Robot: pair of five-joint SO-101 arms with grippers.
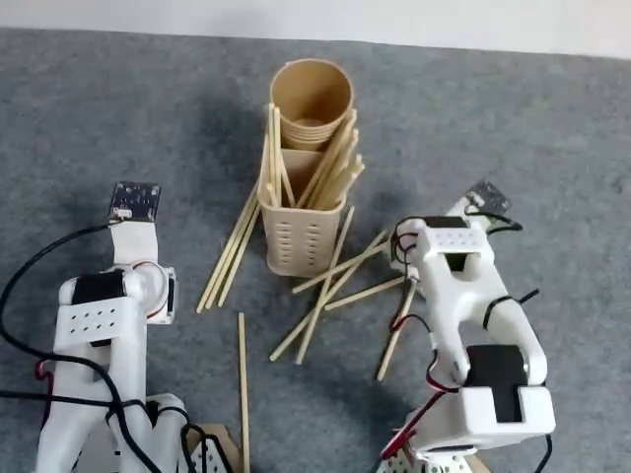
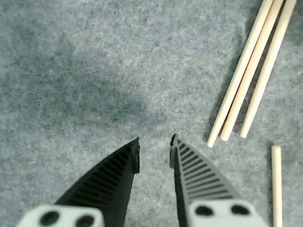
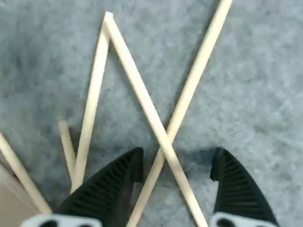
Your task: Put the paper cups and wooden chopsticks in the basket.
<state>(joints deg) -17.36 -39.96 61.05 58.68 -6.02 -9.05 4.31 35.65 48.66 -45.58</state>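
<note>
Chopsticks (image 1: pixel 229 251) lie loose on the carpet (image 1: pixel 118 118): the left claw (image 2: pixel 155 149) hangs open and empty beside three, the basket (image 1: pixel 301 246) in the middle already holds cups (image 1: pixel 311 94), and the right claw (image 3: pixel 177 165) gapes over a crossed pair, so picking seems in hand: it is already down, closing on both.

you'll see the basket (image 1: pixel 304 246) standing upright mid-table, beige with perforated walls. brown paper cups (image 1: pixel 311 94) sit nested in its far compartment, and several wooden chopsticks (image 1: pixel 340 168) lean in the near one. three loose chopsticks (image 1: pixel 229 254) slant together by its left side. a single chopstick (image 1: pixel 243 379) lies alone toward the near edge. crossed chopsticks (image 1: pixel 340 286) lie scattered just right of the base.
</note>
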